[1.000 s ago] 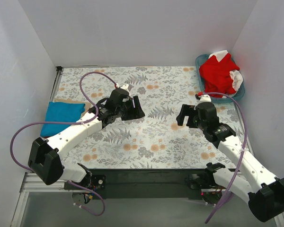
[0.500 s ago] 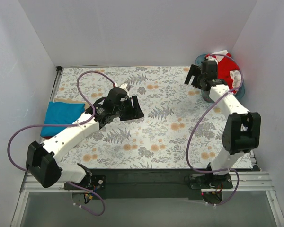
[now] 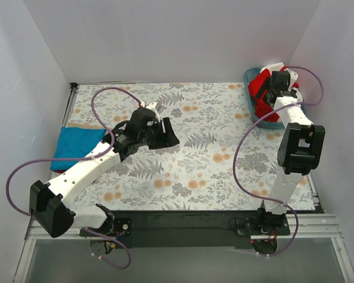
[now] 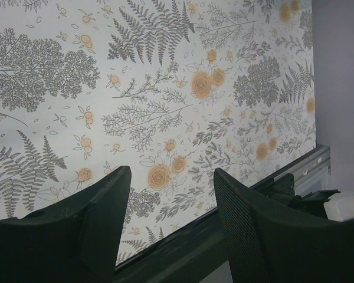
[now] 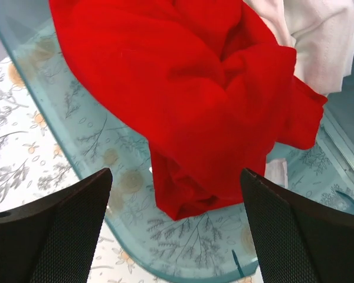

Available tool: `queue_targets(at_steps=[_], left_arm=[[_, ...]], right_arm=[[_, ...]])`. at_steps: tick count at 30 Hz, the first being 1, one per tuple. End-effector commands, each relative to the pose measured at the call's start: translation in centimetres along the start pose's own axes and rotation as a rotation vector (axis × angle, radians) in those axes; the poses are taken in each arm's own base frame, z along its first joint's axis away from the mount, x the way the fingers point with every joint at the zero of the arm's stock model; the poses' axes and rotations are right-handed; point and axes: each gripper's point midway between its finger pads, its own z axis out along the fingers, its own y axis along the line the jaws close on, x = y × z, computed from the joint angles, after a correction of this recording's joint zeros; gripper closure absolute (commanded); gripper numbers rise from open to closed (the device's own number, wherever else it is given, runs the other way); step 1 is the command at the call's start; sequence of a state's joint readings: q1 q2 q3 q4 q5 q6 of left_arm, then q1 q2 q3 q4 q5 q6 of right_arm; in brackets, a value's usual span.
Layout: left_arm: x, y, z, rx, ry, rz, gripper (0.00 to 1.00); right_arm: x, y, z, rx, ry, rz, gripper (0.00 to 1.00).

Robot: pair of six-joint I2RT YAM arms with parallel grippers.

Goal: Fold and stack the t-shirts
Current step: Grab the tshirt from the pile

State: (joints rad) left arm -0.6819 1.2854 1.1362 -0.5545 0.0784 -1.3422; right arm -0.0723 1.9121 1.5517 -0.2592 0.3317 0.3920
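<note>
A crumpled bright red t-shirt (image 3: 264, 94) lies in the teal basket (image 3: 265, 122) at the far right, with a white t-shirt (image 3: 275, 66) beneath and behind it. In the right wrist view the red t-shirt (image 5: 189, 88) fills the upper middle and the white t-shirt (image 5: 318, 35) shows top right. My right gripper (image 5: 177, 194) is open just above the red t-shirt, inside the basket (image 5: 76, 135); it shows from above (image 3: 281, 79). A folded turquoise t-shirt (image 3: 76, 147) lies at the table's left edge. My left gripper (image 4: 171, 188) is open and empty over the cloth; from above it (image 3: 165, 134) sits mid-table.
The floral table cloth (image 3: 200, 159) covers the table. White walls stand on three sides. The black front rail (image 4: 224, 236) runs along the near edge. The right arm's purple cable (image 3: 239, 159) loops over the right half of the table.
My right arm has swung from mid-table out to the far right corner and now hangs over the basket. My left gripper has barely moved.
</note>
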Motion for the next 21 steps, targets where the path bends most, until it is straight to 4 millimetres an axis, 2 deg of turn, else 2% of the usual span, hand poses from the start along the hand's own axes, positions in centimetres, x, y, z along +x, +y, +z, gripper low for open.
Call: queue_targets(at_steps=[1, 5, 9, 12, 13, 15, 16, 18, 19, 21], left_arm=[[-1.7, -1.2, -1.5, 0.029, -0.047, 0.019, 0.43], [-1.7, -1.2, -1.6, 0.033, -0.056, 0.021, 0.43], [-1.6, -1.0, -1.5, 0.025, -0.052, 0.022, 0.43], [-1.6, -1.0, -1.7, 0.022, -0.051, 0.018, 0.43], [-1.5, -0.9, -1.7, 0.02, -0.048, 0.017, 0.43], [-1.5, -0.8, -1.7, 0.019, -0.052, 0.014, 0.43], [-1.5, -0.9, -1.8, 0.023, -0.052, 0.012, 0.43], [-1.5, -0.9, -1.9, 0.021, -0.052, 0.011, 0.43], [-1.4, -1.0, -2.0, 0.023, -0.052, 0.01, 0.43], [-1.4, -0.9, -2.0, 0.019, -0.052, 0.007, 0.43]], right_arm=[[-2.1, 0.0, 1.3, 0.056, -0.068, -0.004, 0.05], [-1.9, -0.2, 3.2, 0.08, -0.06, -0.02, 0.11], [-2.3, -0.4, 3.4, 0.084, -0.065, -0.007, 0.21], [-2.2, -0.3, 3.8, 0.067, -0.057, -0.016, 0.35], [-2.1, -0.2, 3.9, 0.06, -0.051, -0.024, 0.45], [-2.3, -0.5, 3.7, 0.061, -0.055, -0.023, 0.57], [-2.4, -0.5, 3.6, 0.059, -0.055, -0.022, 0.69], [-3.0, -0.5, 3.0, 0.05, -0.065, -0.013, 0.8], [-3.2, -0.3, 2.8, 0.041, -0.07, -0.013, 0.89], [-4.5, -0.2, 1.8, 0.031, -0.097, -0.005, 0.97]])
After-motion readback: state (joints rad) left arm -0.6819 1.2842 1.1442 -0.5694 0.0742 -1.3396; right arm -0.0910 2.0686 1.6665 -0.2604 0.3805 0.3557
